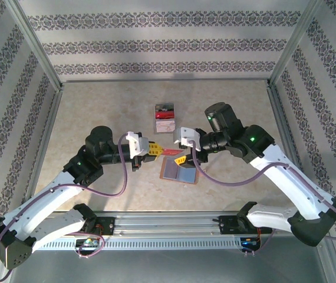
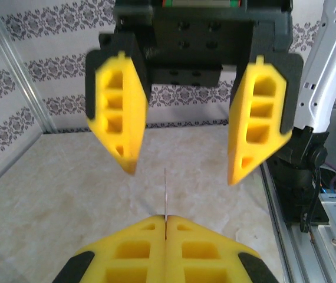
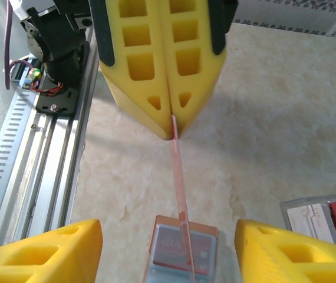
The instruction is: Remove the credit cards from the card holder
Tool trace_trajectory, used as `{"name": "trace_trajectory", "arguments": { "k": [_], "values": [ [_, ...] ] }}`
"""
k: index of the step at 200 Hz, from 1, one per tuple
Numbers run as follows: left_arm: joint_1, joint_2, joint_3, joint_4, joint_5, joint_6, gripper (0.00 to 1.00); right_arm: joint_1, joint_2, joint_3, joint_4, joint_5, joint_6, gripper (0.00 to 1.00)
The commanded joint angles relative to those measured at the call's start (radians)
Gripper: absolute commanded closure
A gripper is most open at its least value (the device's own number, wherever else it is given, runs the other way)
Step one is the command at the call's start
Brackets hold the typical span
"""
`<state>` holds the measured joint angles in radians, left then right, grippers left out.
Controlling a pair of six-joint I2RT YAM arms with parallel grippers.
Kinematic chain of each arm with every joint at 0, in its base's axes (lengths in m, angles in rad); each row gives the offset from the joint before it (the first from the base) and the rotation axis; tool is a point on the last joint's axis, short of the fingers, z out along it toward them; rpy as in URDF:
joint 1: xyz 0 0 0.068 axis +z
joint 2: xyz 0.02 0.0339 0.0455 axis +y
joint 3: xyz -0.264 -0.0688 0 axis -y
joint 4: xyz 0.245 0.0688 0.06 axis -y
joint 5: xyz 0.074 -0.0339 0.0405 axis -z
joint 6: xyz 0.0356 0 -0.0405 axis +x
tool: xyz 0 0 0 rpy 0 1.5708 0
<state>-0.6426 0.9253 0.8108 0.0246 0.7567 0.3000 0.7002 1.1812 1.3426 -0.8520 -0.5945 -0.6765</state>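
Observation:
The card holder (image 1: 180, 171) lies open on the table, grey-blue inside up, salmon rim showing. In the right wrist view the card holder (image 3: 156, 250) shows faint VIP lettering in its top pocket. My left gripper (image 1: 154, 148) is shut on a red credit card (image 1: 169, 152), held above the holder. That credit card (image 2: 165, 194) appears edge-on between my left gripper's (image 2: 165, 219) fingers. My right gripper (image 1: 178, 151) faces it, open, its fingers either side of the card's free end without touching. From the right wrist, the held credit card (image 3: 178, 171) runs toward my right gripper (image 3: 167, 233).
A small stack of red, white and dark pieces (image 1: 165, 117) sits behind the holder, also at the right edge of the right wrist view as the stack (image 3: 324, 218). Patterned walls with metal posts (image 1: 35, 41) enclose the table. A metal rail (image 1: 174, 224) runs along the near edge.

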Motion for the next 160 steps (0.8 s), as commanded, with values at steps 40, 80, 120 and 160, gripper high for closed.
{"name": "trace_trajectory", "arguments": {
  "k": [40, 80, 120, 160],
  "values": [
    [-0.014, -0.011, 0.002, 0.067, 0.028, -0.025, 1.00, 0.030, 0.047, 0.058, -0.001, -0.030, -0.006, 0.59],
    [-0.014, -0.013, 0.008, 0.053, 0.021, -0.017, 1.00, 0.032, 0.044, 0.066, -0.005, -0.030, -0.010, 0.70],
    [-0.014, -0.017, 0.009, 0.046, 0.019, -0.015, 1.00, 0.033, 0.047, 0.078, -0.025, -0.017, -0.011, 0.92],
    [-0.014, -0.046, 0.001, 0.016, -0.008, -0.006, 0.77, 0.033, 0.048, 0.091, -0.052, 0.028, -0.046, 1.00]
  ]
}}
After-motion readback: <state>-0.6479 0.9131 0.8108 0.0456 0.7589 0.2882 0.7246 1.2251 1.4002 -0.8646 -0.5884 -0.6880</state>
